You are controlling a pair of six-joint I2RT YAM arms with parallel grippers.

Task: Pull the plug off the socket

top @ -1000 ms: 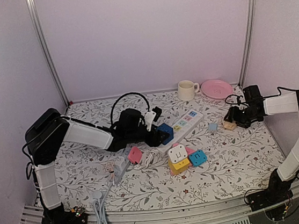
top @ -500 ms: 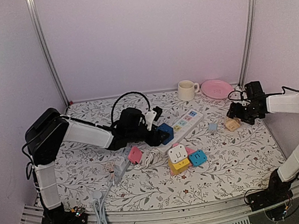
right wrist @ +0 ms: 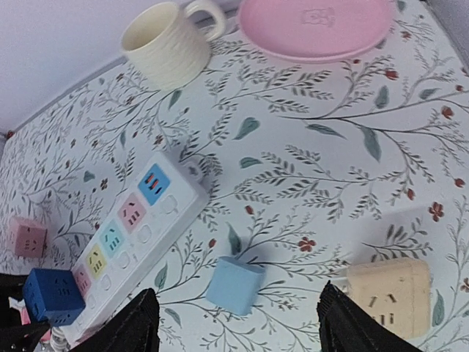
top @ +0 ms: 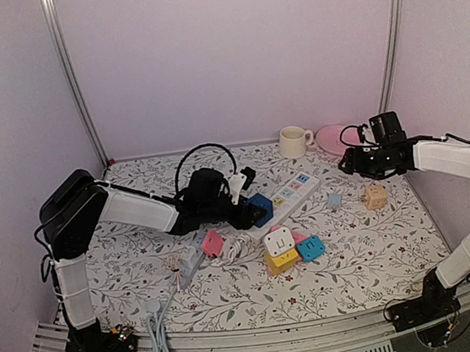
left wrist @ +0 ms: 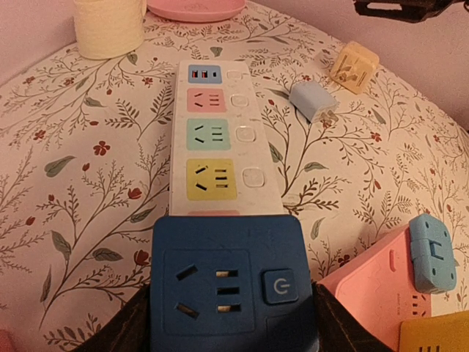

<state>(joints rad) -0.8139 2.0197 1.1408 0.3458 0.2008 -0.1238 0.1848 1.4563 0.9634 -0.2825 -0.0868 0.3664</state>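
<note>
While the left gripper (left wrist: 231, 326) has its fingers pressed against both sides of the blue cube plug (left wrist: 227, 282), I see that plug sitting on the near end of the white power strip (left wrist: 216, 139), covering the last socket. My right gripper (right wrist: 242, 330) hangs above the table, spread wide with nothing in it. The beige adapter (right wrist: 388, 297) lies below, near a light-blue one (right wrist: 234, 286).
</note>
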